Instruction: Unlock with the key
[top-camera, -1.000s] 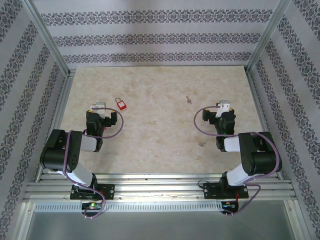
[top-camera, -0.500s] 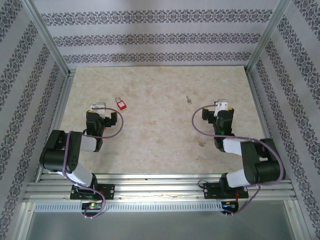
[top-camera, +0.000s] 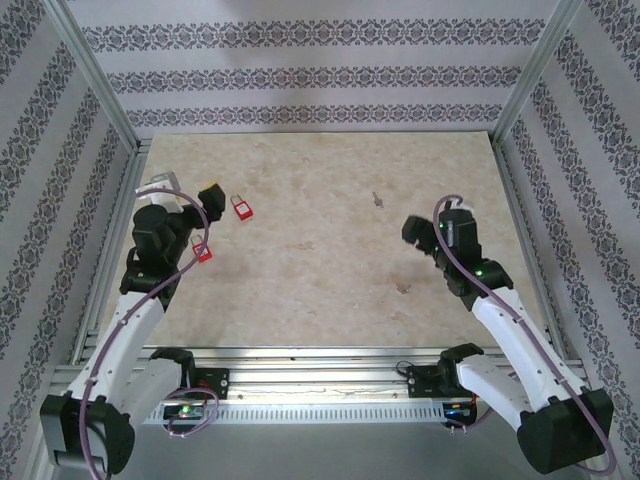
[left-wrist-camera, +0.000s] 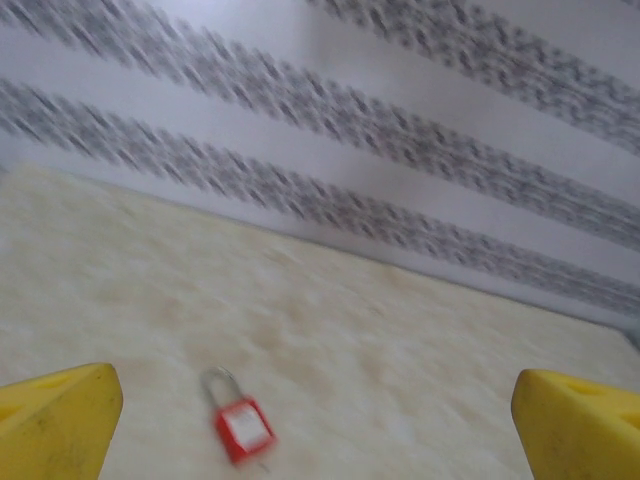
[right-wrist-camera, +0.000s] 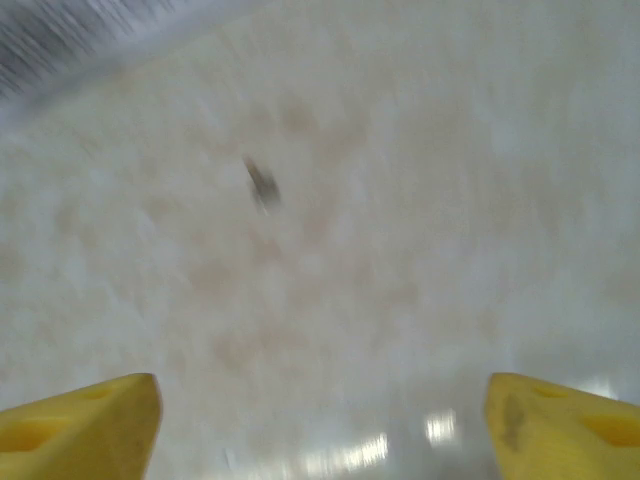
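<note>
Top external view: the left arm reaches forward from its base at the near left corner, forearm slanting up along the left side of the table (top-camera: 320, 290), wrist bent toward the centre. The left hand (top-camera: 208, 222) is spread wide and holds nothing. A red padlock (top-camera: 241, 207) lies flat on the table just beyond it, to its right, apart from both fingers.

The right arm stretches from the near right corner in a long diagonal toward the middle of the table, and the right hand (top-camera: 425, 225) points up and to the left. A small dark key (top-camera: 376, 198) lies on the bare table ahead of it, near but not touched, well apart from the padlock.

Left wrist view, blurred: the two yellow fingertips (left-wrist-camera: 60, 415) sit at the lower corners, far apart. The padlock (left-wrist-camera: 240, 428) lies between them and a little ahead, shackle pointing away toward the patterned wall (left-wrist-camera: 400, 130).

Right wrist view, also blurred: the yellow fingertips (right-wrist-camera: 80, 425) are likewise spread and empty. The key (right-wrist-camera: 263, 183) shows as a dark smudge ahead, left of centre.
</note>
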